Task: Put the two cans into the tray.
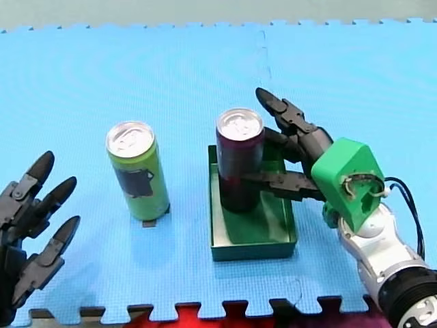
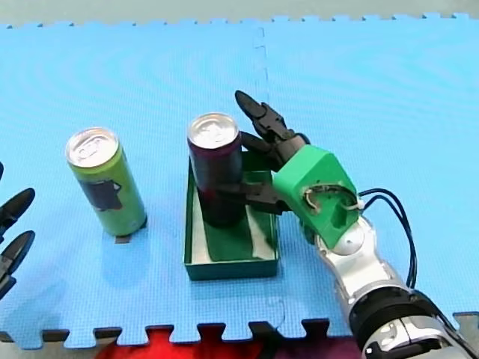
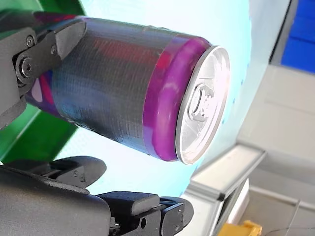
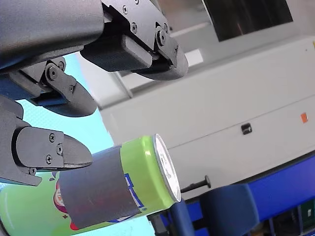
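A dark purple can (image 1: 239, 164) stands upright inside the green tray (image 1: 254, 249). My right hand (image 1: 251, 140) reaches in from the right around this can. Its thumb (image 1: 263, 180) lies against the can's front, and its other fingers (image 1: 281, 113) stretch past the back of the can. The first wrist view shows the purple can (image 3: 123, 88) with a gap between it and those fingers (image 3: 64, 177). A green can (image 1: 138, 171) stands upright on the mat left of the tray. My left hand (image 1: 34, 225) is at the lower left, apart from the green can. The second wrist view shows the green can (image 4: 113, 191) just beyond dark fingers (image 4: 133, 49).
Everything stands on a blue foam mat (image 1: 328, 82) with a jigsaw front edge (image 1: 205, 309). A red surface (image 1: 205, 321) shows below that edge. A small dark mark (image 1: 149, 223) lies at the green can's base.
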Action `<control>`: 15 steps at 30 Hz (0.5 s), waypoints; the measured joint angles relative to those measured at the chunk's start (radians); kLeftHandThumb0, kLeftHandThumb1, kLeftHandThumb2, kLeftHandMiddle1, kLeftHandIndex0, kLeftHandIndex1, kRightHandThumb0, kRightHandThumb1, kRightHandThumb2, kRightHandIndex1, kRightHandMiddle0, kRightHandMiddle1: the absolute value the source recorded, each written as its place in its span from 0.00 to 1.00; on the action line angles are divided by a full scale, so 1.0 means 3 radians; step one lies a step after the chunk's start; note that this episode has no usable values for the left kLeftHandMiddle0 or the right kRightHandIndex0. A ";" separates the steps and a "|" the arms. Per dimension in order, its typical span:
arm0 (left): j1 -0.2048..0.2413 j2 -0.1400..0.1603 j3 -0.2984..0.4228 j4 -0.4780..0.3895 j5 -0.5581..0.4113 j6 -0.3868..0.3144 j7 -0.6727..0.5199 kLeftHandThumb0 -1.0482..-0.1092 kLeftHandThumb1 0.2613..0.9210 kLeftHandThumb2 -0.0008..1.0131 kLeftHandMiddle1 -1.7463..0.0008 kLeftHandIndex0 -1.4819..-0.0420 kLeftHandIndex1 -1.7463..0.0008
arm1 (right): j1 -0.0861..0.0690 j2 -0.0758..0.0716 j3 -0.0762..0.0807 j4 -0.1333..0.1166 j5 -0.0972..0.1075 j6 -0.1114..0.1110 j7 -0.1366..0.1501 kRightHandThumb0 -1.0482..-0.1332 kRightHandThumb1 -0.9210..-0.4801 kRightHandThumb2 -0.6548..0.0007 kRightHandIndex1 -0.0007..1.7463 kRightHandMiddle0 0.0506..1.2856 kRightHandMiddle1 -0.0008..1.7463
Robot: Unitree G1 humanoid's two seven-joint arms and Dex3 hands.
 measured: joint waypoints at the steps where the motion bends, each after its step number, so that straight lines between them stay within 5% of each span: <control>1: -0.0002 0.0002 0.0004 0.0000 -0.0003 -0.0001 -0.0005 0.00 1.00 0.27 1.00 0.70 1.00 | -0.0003 -0.0004 0.0007 0.0004 -0.0013 -0.0004 -0.0001 0.00 0.44 0.99 0.00 0.10 0.00; 7: -0.0010 0.0011 0.0017 0.0004 -0.0027 -0.0003 -0.0035 0.00 1.00 0.28 1.00 0.70 1.00 | -0.0019 -0.0020 0.0023 0.0028 -0.0033 -0.0031 0.0025 0.00 0.42 0.99 0.00 0.09 0.00; 15: -0.0030 0.0027 0.0029 0.0015 -0.0033 -0.0025 -0.0068 0.00 1.00 0.29 1.00 0.70 1.00 | -0.0043 -0.0053 -0.0026 0.0037 0.0060 -0.0036 0.0245 0.00 0.41 0.99 0.00 0.08 0.00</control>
